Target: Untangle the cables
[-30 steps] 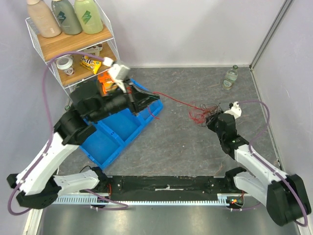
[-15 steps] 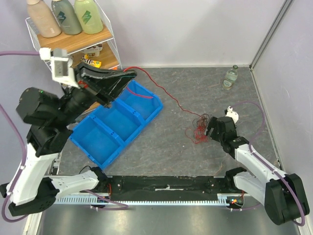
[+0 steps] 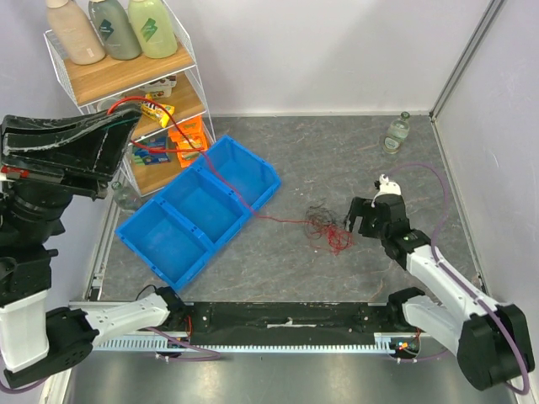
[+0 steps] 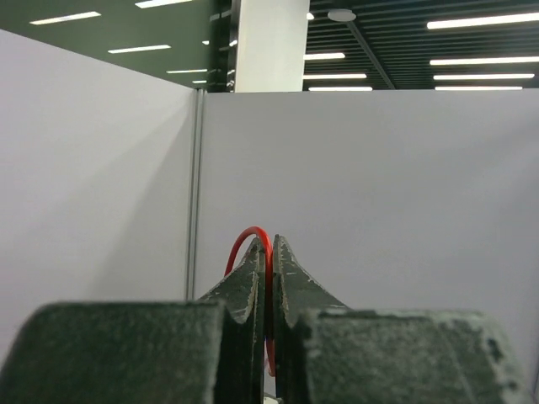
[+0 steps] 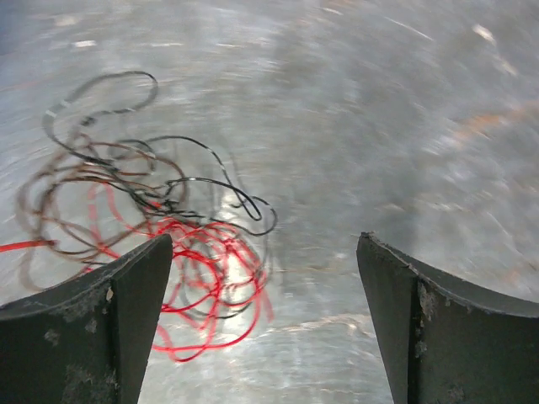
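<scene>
- Left gripper has swung up and away from the blue bin since half a second ago, and now hangs high off the bin's far left corner, in front of the wire shelf
- Its fingers are pressed together on a red cable, a small loop of which pokes up between the tips in the left wrist view
- That red cable is now drawn out long, crossing the bin's far compartment and leaving over the bin's right side
- Tangled cables have slid along the table, nearer the bin's right side than before
- Right gripper stands just beyond the tangle, on the side away from the bin, fingers spread wide with nothing between them
- Much of the left arm is cut off by the picture's edge
- Right wrist view is blurred: red loops lie under darker strands, and whether those are black or purple cannot be told
- Where the red cable passes the shelf, its line is hard to follow
</scene>
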Available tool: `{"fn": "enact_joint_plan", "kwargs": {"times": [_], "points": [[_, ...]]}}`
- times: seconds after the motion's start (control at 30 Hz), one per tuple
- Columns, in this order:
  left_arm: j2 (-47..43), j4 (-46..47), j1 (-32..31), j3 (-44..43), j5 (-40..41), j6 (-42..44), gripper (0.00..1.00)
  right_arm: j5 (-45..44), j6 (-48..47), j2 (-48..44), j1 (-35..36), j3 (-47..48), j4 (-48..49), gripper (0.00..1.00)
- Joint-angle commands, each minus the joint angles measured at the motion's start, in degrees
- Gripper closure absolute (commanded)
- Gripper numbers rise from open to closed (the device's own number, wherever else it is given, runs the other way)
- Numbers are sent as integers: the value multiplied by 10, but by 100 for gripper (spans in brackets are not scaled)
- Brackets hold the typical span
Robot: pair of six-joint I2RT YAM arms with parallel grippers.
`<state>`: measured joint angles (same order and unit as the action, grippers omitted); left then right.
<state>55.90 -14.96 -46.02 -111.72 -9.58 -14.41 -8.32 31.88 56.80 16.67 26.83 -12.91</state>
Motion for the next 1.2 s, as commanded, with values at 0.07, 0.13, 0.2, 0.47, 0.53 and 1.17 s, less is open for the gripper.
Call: {"fn": "enact_joint_plan", "kwargs": {"times": [0.07,0.13,0.2,0.47,0.53,1.17], "points": [[18,2,1,23,11,13,98,160,-122,-63,91,42,87,2],[16,4,1,26,10,11,98,201,-139,-53,147,44,124,2],[15,4,1,26,10,10,98,232,-163,-26,212,54,155,2],[4,-11,1,25,16,8,98,197,-227,123,398,108,268,2],[1,-15,1,26,18,9,98,190,-202,160,425,124,311,2],[-16,-23,1,51,14,3,98,71,-68,287,437,242,457,90]]}}
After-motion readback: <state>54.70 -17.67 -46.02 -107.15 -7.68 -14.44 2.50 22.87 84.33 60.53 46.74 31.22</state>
